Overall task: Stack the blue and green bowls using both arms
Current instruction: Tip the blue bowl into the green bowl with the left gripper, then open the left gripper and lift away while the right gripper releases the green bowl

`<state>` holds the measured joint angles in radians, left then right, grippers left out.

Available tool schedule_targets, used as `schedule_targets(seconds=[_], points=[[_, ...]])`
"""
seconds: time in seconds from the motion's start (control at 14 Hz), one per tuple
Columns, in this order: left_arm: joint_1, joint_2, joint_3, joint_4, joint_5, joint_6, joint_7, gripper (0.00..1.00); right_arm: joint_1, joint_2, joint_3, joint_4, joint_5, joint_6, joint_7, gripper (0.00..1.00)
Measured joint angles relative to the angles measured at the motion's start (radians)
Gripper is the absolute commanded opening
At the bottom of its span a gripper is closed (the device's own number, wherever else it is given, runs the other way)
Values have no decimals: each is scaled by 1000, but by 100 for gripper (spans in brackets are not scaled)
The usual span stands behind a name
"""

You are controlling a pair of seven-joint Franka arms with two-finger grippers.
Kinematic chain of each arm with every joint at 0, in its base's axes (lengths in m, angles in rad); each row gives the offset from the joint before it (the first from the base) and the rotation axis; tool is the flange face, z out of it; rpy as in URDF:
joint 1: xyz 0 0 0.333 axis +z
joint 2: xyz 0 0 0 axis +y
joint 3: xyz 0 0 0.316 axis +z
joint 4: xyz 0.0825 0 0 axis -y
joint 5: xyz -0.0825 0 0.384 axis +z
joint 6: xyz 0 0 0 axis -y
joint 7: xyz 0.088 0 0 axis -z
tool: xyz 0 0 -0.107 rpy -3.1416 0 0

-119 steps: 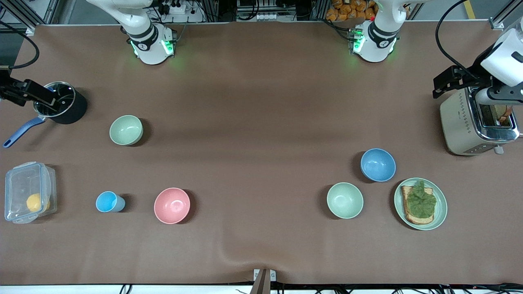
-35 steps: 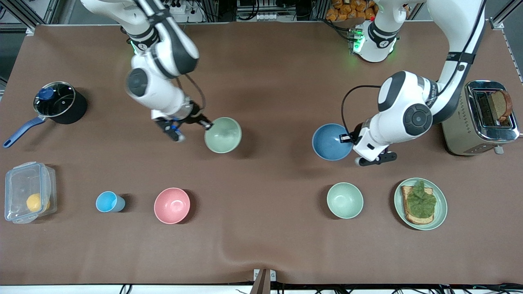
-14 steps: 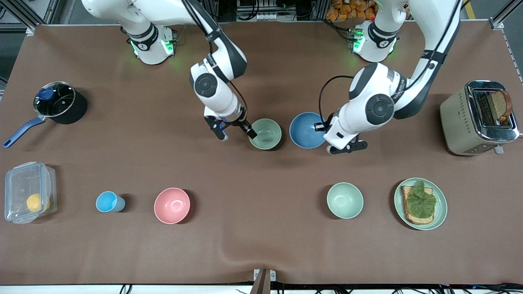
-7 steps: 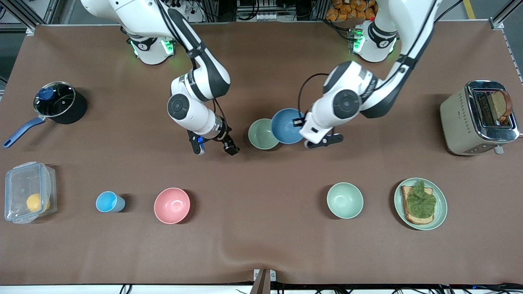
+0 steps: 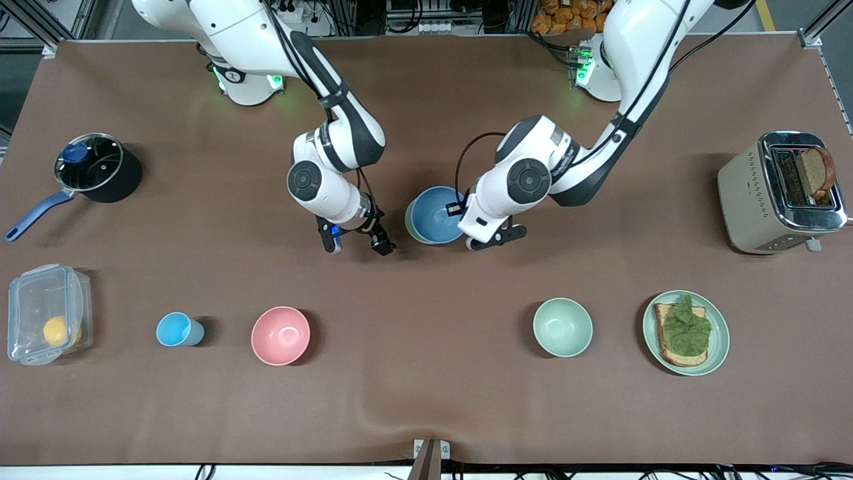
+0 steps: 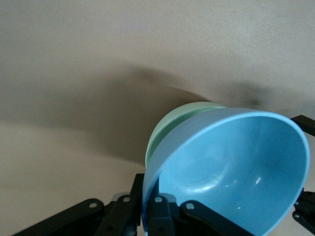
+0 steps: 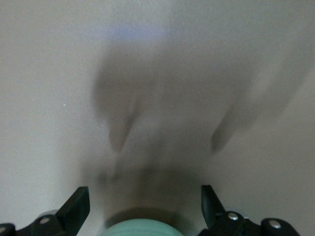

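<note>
The blue bowl (image 5: 434, 215) hangs tilted right over the green bowl (image 5: 408, 225) in the middle of the table and covers nearly all of it. My left gripper (image 5: 458, 209) is shut on the blue bowl's rim. The left wrist view shows the blue bowl (image 6: 236, 167) pinched by the left gripper (image 6: 150, 212), with the green bowl (image 6: 170, 125) under it. My right gripper (image 5: 358, 243) stands open beside the green bowl, toward the right arm's end, holding nothing. In the right wrist view the green bowl (image 7: 138, 229) peeks in below the open right gripper (image 7: 143, 199).
A second green bowl (image 5: 562, 327) and a plate (image 5: 718, 347) with toast and lettuce lie nearer the front camera. Pink bowl (image 5: 280, 335), light-blue cup (image 5: 176, 329) and clear box (image 5: 45, 313) sit toward the right arm's end. The pot (image 5: 96, 167) and the toaster (image 5: 780, 193) are at the table's ends.
The right gripper set the green bowl down mid-table, let go and drew back. The left gripper carried the blue bowl sideways until it hangs over the green bowl.
</note>
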<state>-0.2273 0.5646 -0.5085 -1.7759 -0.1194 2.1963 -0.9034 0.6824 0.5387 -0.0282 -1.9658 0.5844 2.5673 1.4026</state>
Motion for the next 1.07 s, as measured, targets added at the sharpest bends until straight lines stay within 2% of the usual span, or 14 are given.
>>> schedule_targets(seconds=[0.43, 0.5, 0.57, 0.64, 1.07], points=[[-28, 81, 7, 61, 63, 17, -65, 0, 17, 15, 0, 0, 23, 29, 1, 100], [-31, 89, 8, 66, 66, 17, -66, 4, 18, 16, 0, 0, 23, 34, 1, 100], [-33, 96, 9, 71, 66, 17, -66, 40, 19, 17, 0, 0, 23, 35, 1, 100], [-34, 101, 10, 76, 67, 17, -66, 99, 20, 17, 0, 0, 23, 35, 1, 100], [-37, 99, 11, 108, 120, -16, -66, 100, 21, 17, 0, 1, 24, 35, 3, 100]])
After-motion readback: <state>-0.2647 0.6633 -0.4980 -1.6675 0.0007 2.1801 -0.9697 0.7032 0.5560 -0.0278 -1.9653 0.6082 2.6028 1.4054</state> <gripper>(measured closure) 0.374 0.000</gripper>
